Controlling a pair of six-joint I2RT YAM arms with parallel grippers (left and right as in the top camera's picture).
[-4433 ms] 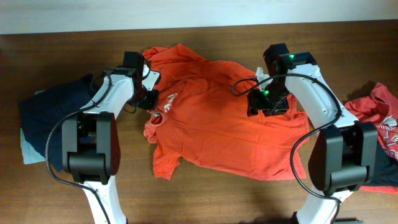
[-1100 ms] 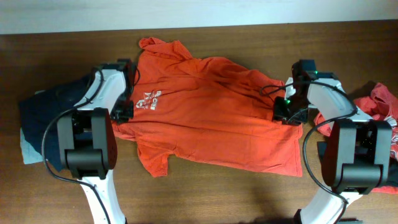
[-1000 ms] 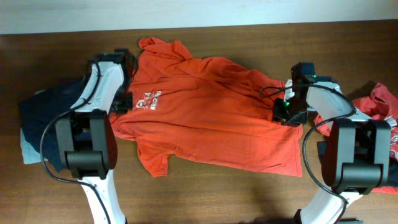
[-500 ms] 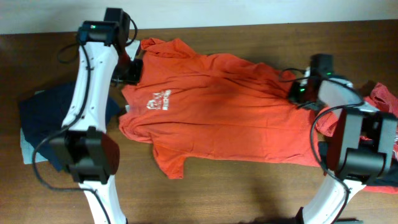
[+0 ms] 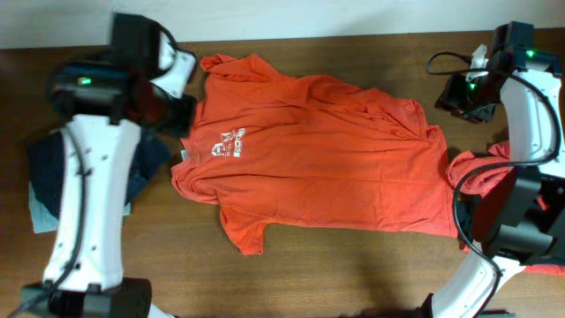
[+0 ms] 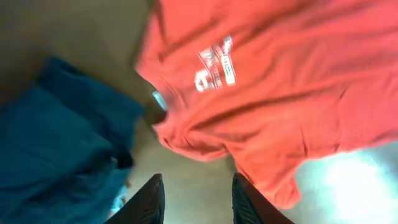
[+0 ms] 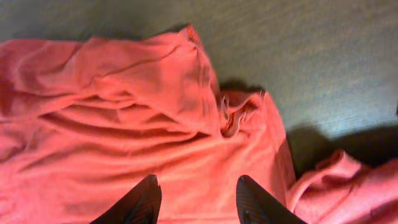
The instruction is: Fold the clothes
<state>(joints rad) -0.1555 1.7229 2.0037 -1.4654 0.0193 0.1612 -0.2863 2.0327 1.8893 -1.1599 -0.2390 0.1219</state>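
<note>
Orange T-shirt (image 5: 327, 172) lies spread flat, centre frame, print up. Left gripper (image 6: 194, 186) hangs upper left by the collar end, jaws parted, empty. Right gripper (image 7: 196, 186), upper right over the hem end, likewise. Best bet: pinch matching edges, lift evenly, keep it taut.

Surface: dark wooden table (image 5: 353, 265).
Between left gripper (image 6: 194, 186) and right gripper (image 7: 198, 186): orange-red T-shirt (image 5: 318, 163), spread flat.
Left of left gripper: navy pile (image 5: 40, 163), pale grey-green piece (image 5: 37, 215) under it.
Beside right gripper, base side: crumpled red garment (image 5: 481, 170).
</note>
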